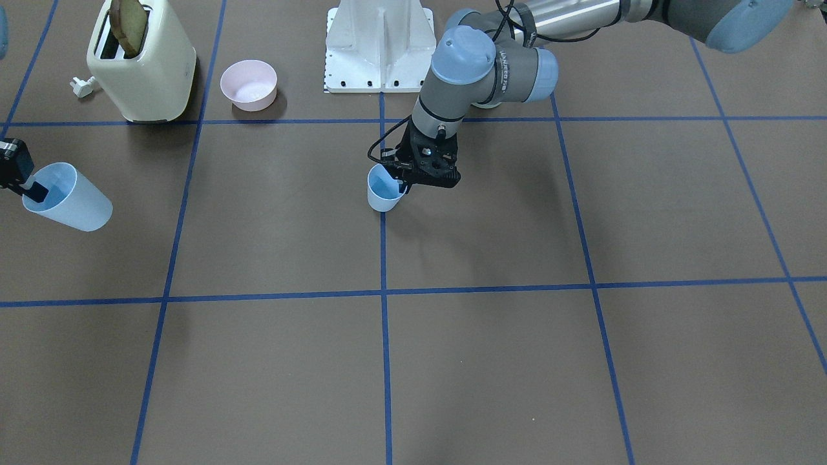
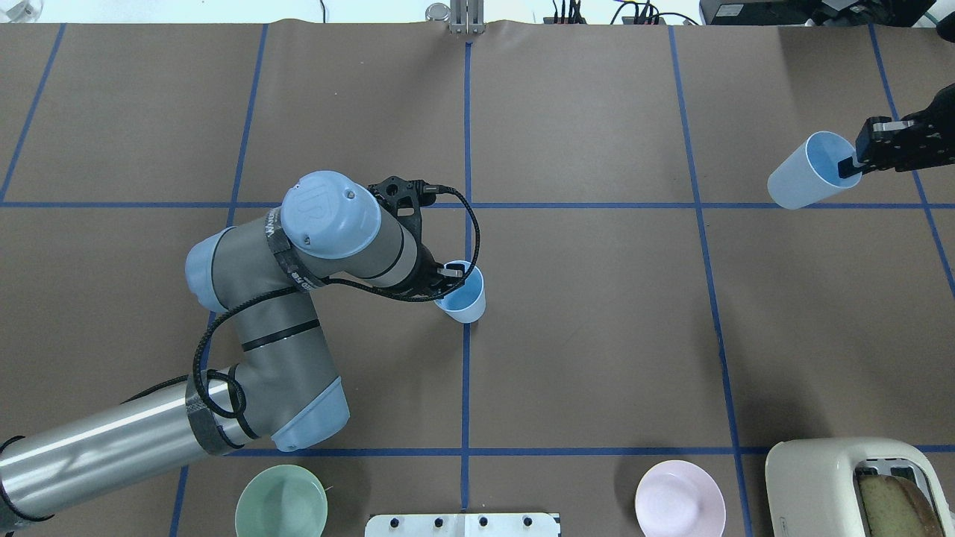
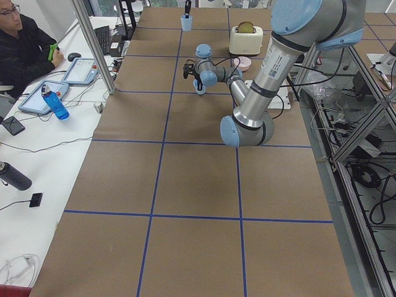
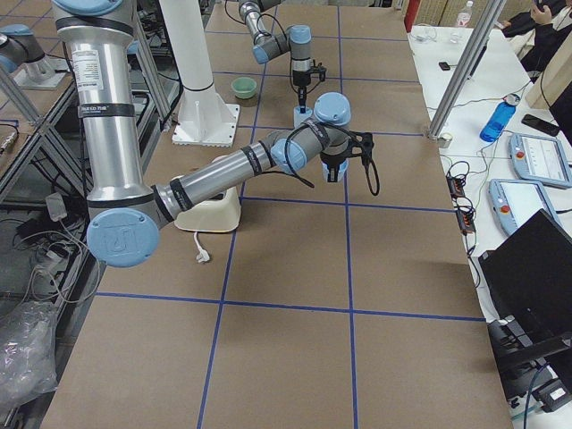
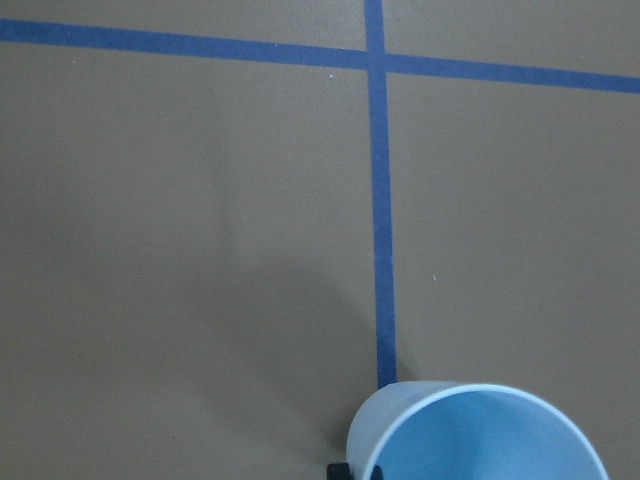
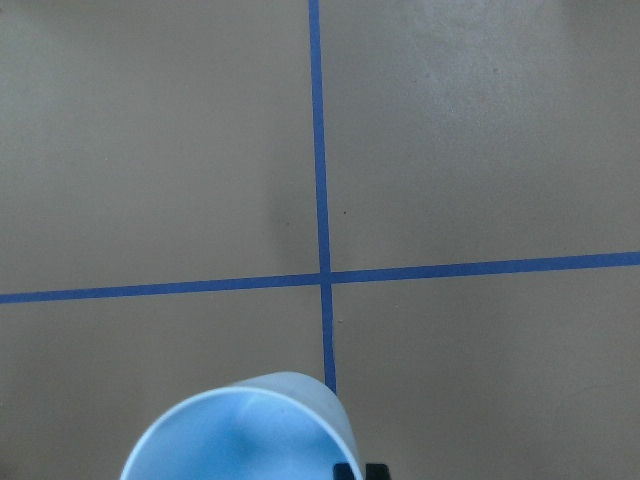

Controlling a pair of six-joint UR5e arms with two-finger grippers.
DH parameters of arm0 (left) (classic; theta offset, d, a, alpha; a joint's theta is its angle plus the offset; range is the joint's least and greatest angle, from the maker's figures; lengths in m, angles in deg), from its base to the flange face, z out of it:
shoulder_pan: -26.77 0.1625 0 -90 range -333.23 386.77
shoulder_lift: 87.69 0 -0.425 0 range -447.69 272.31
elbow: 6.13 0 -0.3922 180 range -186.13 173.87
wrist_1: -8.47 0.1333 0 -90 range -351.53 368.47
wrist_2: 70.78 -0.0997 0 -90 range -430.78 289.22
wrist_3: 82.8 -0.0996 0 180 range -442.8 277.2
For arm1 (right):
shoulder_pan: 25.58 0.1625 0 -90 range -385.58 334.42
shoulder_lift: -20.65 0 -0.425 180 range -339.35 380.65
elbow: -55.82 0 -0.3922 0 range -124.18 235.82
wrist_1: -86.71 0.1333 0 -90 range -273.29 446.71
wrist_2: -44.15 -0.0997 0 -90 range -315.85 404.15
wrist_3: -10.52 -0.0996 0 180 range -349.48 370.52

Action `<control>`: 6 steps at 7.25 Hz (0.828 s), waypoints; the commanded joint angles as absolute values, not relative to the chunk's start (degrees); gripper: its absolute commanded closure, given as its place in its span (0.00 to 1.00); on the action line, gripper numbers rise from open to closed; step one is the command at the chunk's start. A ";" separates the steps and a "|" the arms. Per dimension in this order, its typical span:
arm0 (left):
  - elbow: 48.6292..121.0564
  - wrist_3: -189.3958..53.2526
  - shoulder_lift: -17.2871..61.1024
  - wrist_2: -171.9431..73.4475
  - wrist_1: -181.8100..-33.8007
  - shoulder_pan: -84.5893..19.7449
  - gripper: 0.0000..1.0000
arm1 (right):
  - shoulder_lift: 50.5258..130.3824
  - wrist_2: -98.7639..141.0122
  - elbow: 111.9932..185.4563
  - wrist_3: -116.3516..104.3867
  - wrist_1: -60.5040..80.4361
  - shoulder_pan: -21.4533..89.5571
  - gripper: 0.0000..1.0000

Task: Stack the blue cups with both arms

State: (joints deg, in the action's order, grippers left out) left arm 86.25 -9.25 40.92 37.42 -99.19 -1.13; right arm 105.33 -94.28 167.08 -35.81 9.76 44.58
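Two pale blue cups are in view. My left gripper (image 2: 450, 273) is shut on the rim of one blue cup (image 2: 464, 295), one finger inside and one outside, near the table's centre line. In the front view this gripper (image 1: 405, 183) holds the cup (image 1: 382, 192) low over the table; I cannot tell whether it touches. The cup fills the bottom of the left wrist view (image 5: 480, 435). My right gripper (image 2: 850, 164) is shut on the rim of the other blue cup (image 2: 808, 181), lifted and tilted, at the far right; they also show in the front view as gripper (image 1: 33, 189) and cup (image 1: 70, 199), and the cup in the right wrist view (image 6: 240, 430).
A cream toaster (image 1: 145, 64) with a slice of bread stands near the robot's right side, with a pink bowl (image 1: 249, 84) beside it. A mint-green bowl (image 2: 281, 501) sits near the left arm's base. The white robot base (image 1: 378, 45) is between them. Blue tape lines grid the brown table.
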 commanded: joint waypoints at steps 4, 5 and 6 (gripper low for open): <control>87.21 -9.24 40.90 37.32 -99.28 -1.09 0.09 | 104.76 -95.07 167.96 -36.06 8.42 45.43 1.00; 88.00 -9.32 40.55 37.50 -99.19 -1.09 0.03 | 102.84 -95.07 169.88 -36.32 3.96 45.35 1.00; 89.40 -10.11 39.85 37.85 -99.19 -1.44 0.03 | 98.65 -94.90 171.55 -36.50 -2.69 45.17 1.00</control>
State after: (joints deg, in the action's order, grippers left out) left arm 87.98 -9.48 40.50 37.52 -99.22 -1.17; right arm 102.56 -94.96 169.55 -36.25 4.04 45.26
